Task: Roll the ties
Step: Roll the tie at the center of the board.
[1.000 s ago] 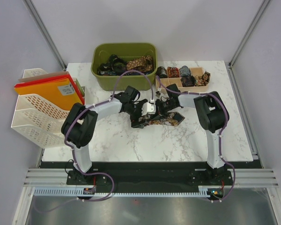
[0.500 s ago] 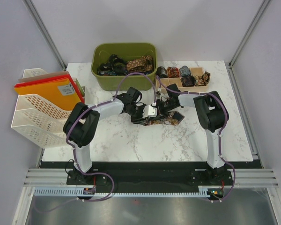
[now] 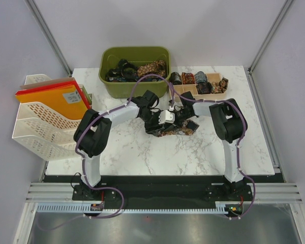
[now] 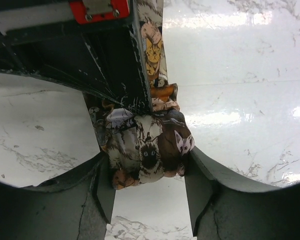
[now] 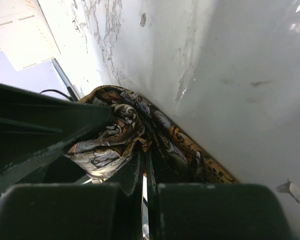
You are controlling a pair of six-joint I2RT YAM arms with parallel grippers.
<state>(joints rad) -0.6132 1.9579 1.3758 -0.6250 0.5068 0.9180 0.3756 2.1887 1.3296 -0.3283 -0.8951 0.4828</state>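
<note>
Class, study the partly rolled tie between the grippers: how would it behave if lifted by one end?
Probably floppy: the tie bunches in soft folds between the fingers of the left gripper. Its unrolled length lies limp along the table, so it would likely dangle. The roll may unwind if released, as nothing visible fastens it.
</note>
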